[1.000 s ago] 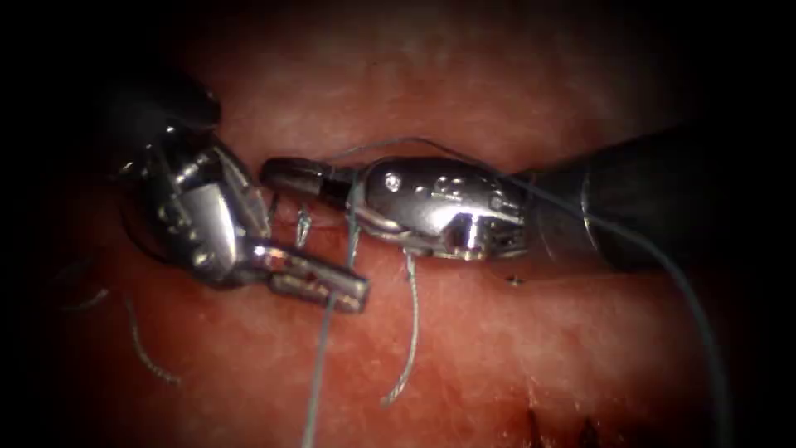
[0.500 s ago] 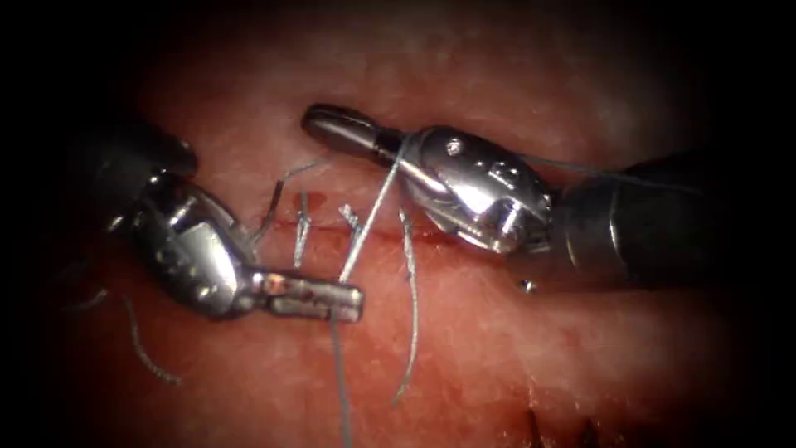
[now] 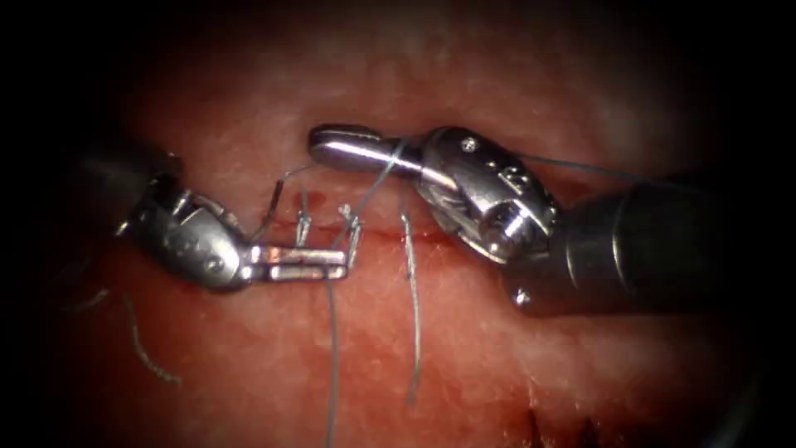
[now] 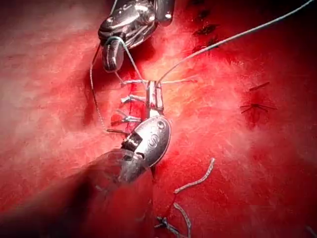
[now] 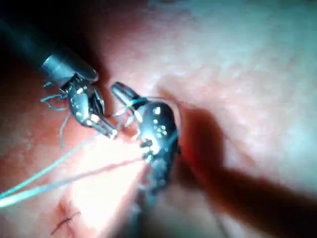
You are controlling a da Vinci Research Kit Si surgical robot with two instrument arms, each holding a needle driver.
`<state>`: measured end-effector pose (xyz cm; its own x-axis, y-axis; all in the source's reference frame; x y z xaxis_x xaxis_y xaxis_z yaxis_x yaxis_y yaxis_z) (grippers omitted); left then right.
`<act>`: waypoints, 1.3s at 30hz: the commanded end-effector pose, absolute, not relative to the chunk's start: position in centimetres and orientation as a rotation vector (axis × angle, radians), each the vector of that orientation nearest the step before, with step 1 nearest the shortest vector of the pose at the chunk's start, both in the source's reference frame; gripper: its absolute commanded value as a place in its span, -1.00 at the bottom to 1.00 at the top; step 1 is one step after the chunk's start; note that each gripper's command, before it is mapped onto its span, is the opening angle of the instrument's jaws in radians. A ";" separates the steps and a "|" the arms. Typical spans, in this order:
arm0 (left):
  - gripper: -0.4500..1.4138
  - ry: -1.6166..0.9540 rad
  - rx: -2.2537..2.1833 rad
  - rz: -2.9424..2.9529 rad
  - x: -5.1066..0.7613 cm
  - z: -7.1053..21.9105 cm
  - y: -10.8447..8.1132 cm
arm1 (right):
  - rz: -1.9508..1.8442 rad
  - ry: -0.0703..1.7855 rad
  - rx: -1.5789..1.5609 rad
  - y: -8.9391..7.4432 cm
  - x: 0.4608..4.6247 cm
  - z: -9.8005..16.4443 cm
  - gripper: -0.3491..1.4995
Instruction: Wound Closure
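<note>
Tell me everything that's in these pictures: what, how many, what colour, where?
Tissue: one, pinkish red, under everything.
Cut: one, dark red line, across the middle.
Thread: one long strand, grey-blue, running down from the cut and looped round the right end effector.
Stitches: several, grey, across the cut.
Loose thread piece: one, grey, on the tissue, lower left.
Left end effector: one, silver, shut on the thread at the cut.
Right end effector: one, silver, above the cut, shut.
</note>
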<state>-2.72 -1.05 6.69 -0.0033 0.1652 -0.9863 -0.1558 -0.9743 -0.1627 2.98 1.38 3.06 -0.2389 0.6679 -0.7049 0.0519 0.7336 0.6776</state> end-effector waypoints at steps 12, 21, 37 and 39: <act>-1.00 -0.093 -2.060 2.111 -2.70 6.9 -1.0 | 0.412 1.758 0.761 1.3 2.96 3.1 -1.00; -1.00 -0.165 -2.082 2.121 -2.72 6.8 -0.9 | 0.056 1.637 0.796 1.2 2.83 3.1 -1.00; -1.00 -0.226 -2.076 2.172 -2.88 6.8 -0.9 | -0.363 1.447 0.857 1.1 3.02 3.1 -1.00; -1.00 -0.226 -2.076 2.172 -2.88 6.8 -0.9 | -0.385 1.422 0.861 1.1 3.02 3.1 -1.00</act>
<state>-2.85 -0.76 6.77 -0.0465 0.1876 -0.9811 0.0101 -0.9821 -0.1883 2.95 1.14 3.10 0.1685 0.2126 -0.9625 0.7264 0.6333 0.2671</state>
